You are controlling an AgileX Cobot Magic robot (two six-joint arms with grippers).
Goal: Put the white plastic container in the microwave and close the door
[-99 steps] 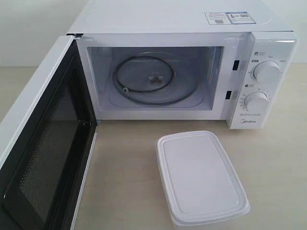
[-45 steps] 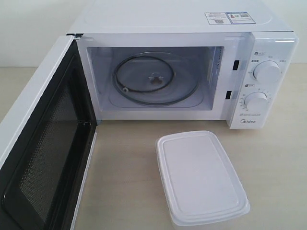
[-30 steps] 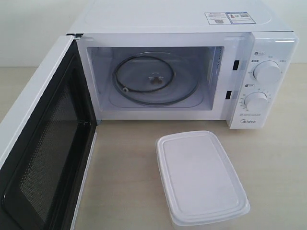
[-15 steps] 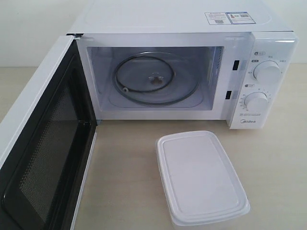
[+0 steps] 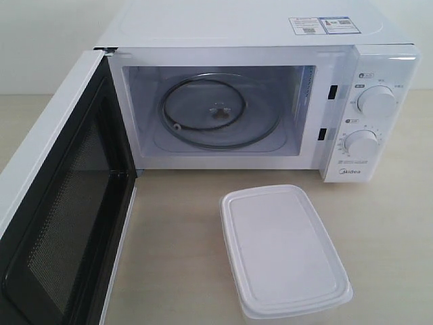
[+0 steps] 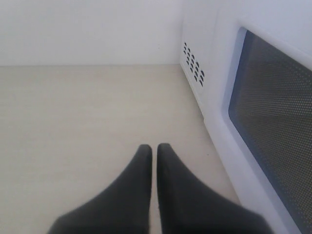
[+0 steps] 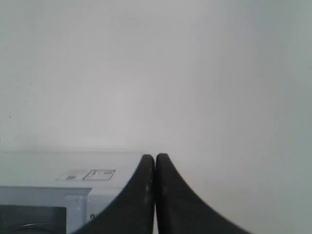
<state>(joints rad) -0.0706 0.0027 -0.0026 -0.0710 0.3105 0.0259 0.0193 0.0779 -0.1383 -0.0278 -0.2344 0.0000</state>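
Pale tabletop (image 5: pixel 176 230) carries the lidded white plastic container (image 5: pixel 281 247) nearest, right of the open door (image 5: pixel 64 203). It looks light, stiff and slick, so gripping across its narrow width seems safest. Beyond stands the microwave (image 5: pixel 223 24). Both the left gripper (image 6: pixel 153 148) and right gripper (image 7: pixel 155 158) have jaws pressed together.

Container (image 5: pixel 284 250): matt, translucent white plastic with a smooth lid. Microwave (image 5: pixel 237 27): smooth, slightly glossy white shell; clear glass turntable (image 5: pixel 220 112). Door (image 6: pixel 273 122), just beside the matt black left pincer (image 6: pixel 153 148): dark, finely perforated mesh window. Table (image 5: pixel 176 244): pale, matt wood-grain.
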